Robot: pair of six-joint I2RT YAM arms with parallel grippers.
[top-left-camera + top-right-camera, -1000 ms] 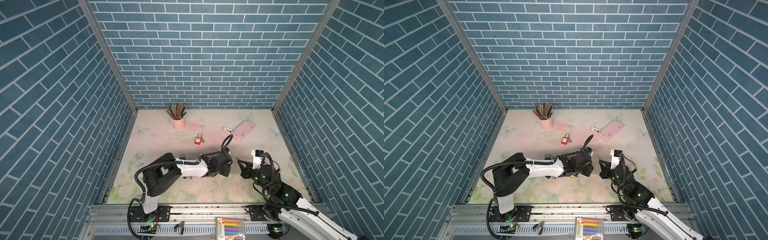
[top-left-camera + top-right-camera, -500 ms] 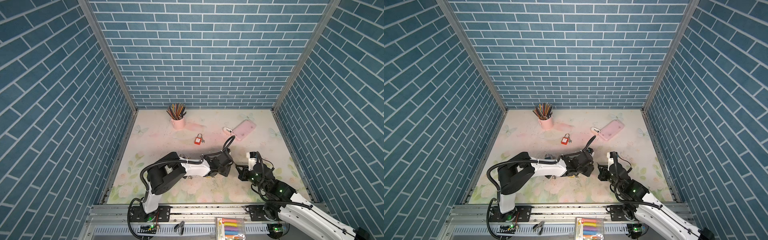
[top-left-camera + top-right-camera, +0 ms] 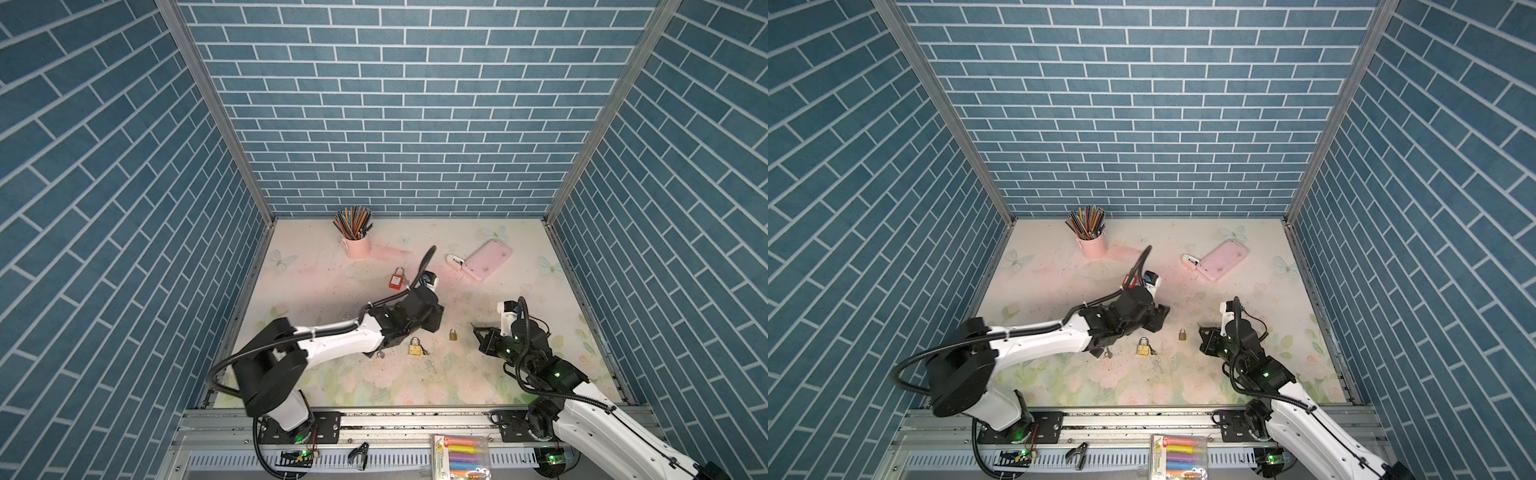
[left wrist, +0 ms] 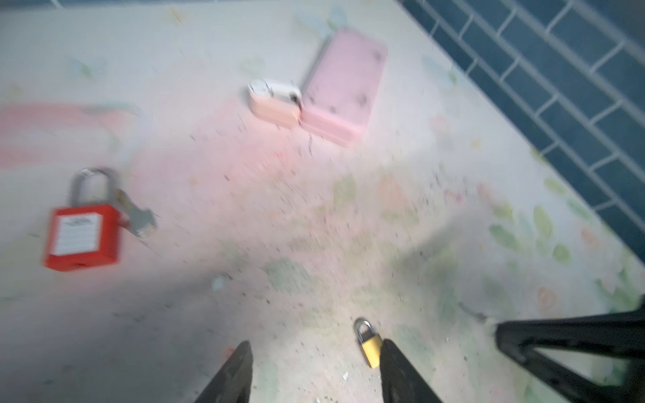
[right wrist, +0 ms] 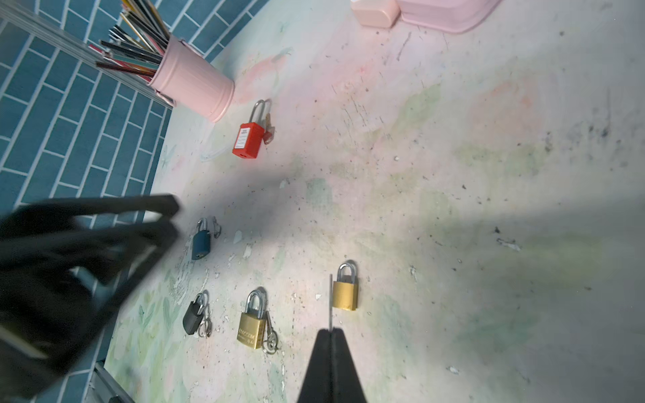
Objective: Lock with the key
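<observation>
In both top views a pink cup (image 3: pixel 357 248) by the back wall holds a bunch of pencils (image 3: pixel 352 221). A pink case (image 3: pixel 486 260) lies flat at the back right, its inside hidden. Beyond the front rail (image 3: pixel 395 419) a clear box (image 3: pixel 459 459) holds coloured markers. Brick walls close the mat (image 3: pixel 457 382) on three sides, and the broadest bare stretch lies along the front between the two arm bases. The small lock (image 3: pixel 453 334) lies mid-mat between the left gripper (image 3: pixel 434 322) and the right gripper (image 3: pixel 477 330), apart from both. A big brass lock (image 3: pixel 414 347) lies near it, and a red lock (image 3: pixel 397 279) farther back.

The left wrist view is blurred. The left fingers (image 4: pixel 394 366) stand spread with nothing between them. The small lock (image 4: pixel 370 345) shows by the inner edge of one finger; whether they touch, I cannot tell. Bare mat runs ahead to the case (image 4: pixel 343 87), with the wall edge along one side.

In the right wrist view the right fingers (image 5: pixel 330 366) are clenched on the key (image 5: pixel 330 300), a thin blade seen edge-on, jutting ahead. The blade runs just beside the small lock's (image 5: pixel 345 291) body; contact is unclear. Toward the blurred left gripper lie the big brass lock, a black lock (image 5: pixel 193 317) and a blue lock (image 5: pixel 201 240).
</observation>
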